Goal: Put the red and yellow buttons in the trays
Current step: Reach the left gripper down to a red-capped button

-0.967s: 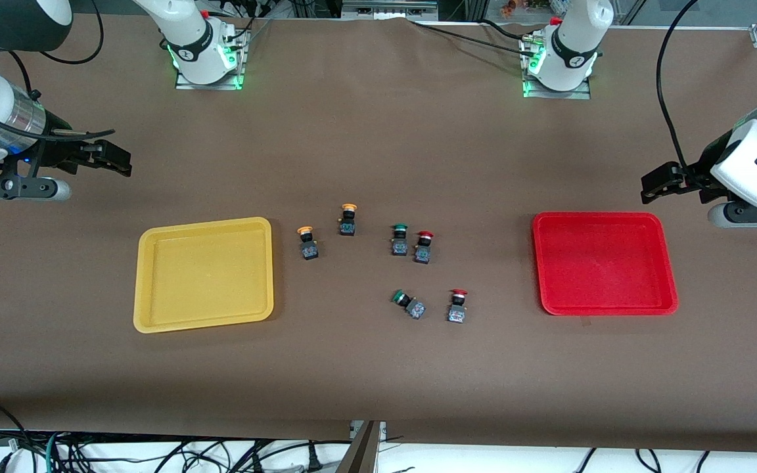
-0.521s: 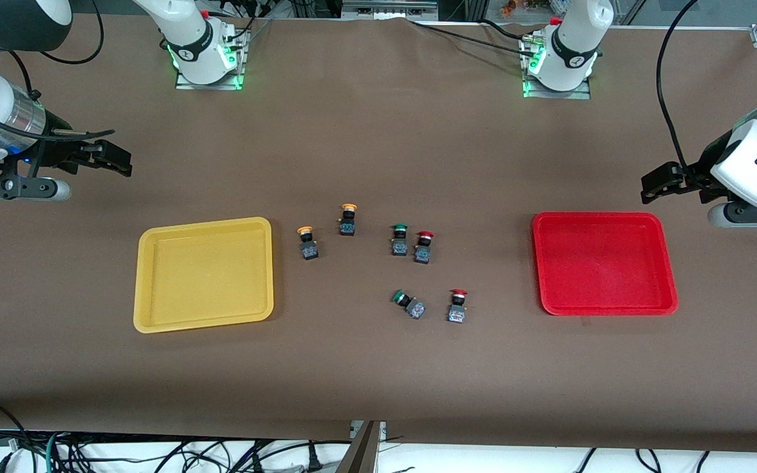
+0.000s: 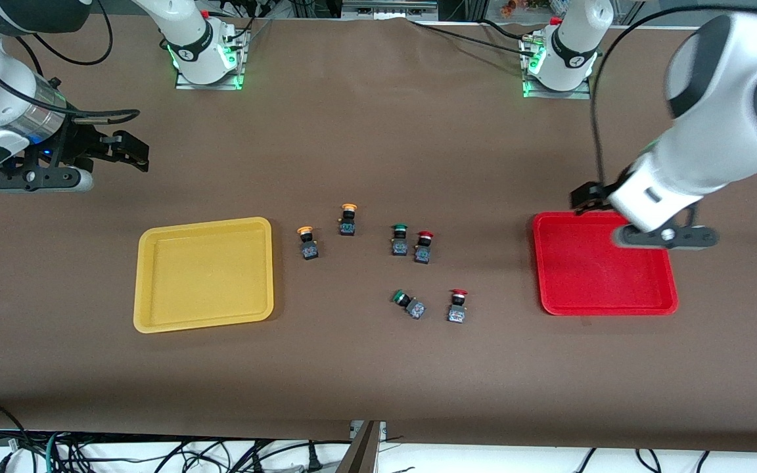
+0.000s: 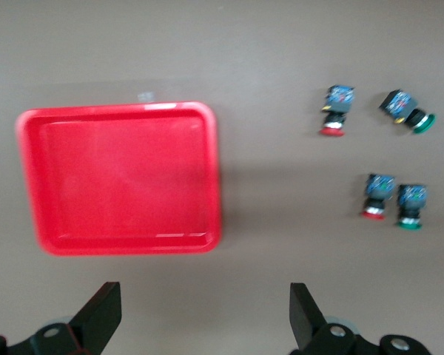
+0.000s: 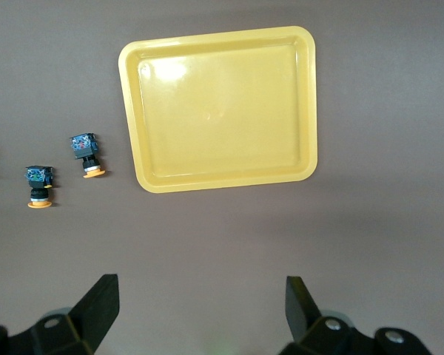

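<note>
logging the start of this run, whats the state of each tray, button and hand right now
yellow tray: empty
red tray: empty
yellow buttons: two, on the table
red buttons: two, on the table
green buttons: two, on the table
left hand: open, empty
right hand: open, empty

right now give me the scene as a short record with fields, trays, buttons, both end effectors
yellow tray: empty, toward the right arm's end
red tray: empty, toward the left arm's end
yellow buttons: two on the table beside the yellow tray
red buttons: two on the table between the trays
green buttons: two among the red ones
left end effector: open, over the red tray's rim
right end effector: open, holding nothing, over bare table
</note>
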Motion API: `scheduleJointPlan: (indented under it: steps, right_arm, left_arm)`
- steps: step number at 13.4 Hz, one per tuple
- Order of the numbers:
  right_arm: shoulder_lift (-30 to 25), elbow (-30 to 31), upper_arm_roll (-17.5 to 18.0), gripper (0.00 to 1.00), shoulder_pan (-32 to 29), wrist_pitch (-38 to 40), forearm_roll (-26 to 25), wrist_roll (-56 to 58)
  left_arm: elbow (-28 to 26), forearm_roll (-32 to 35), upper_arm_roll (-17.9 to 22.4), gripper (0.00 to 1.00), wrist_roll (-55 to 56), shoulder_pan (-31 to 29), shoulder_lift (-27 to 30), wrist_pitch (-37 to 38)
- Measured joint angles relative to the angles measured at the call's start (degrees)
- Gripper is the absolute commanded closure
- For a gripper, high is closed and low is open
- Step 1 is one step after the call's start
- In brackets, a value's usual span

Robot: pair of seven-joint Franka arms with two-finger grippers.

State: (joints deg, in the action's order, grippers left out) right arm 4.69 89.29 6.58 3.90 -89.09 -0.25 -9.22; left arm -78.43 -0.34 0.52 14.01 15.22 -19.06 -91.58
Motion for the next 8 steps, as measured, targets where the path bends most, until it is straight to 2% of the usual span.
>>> scheduleJointPlan:
  steps: [3, 8]
  right_arm:
    - [0.1, 0.0, -0.3, 0.01, 0.0, 0.0, 0.0, 0.0]
    - [0.1, -0.1, -0.3, 0.01, 0.0, 0.1, 0.0, 0.0]
  left_arm:
    - [1.1, -1.1, -0.1, 0.0, 4.8, 4.1, -8.0, -9.1]
    - [1.6, -4.1, -0.2, 0.0, 5.1, 6.5, -18.3, -21.0]
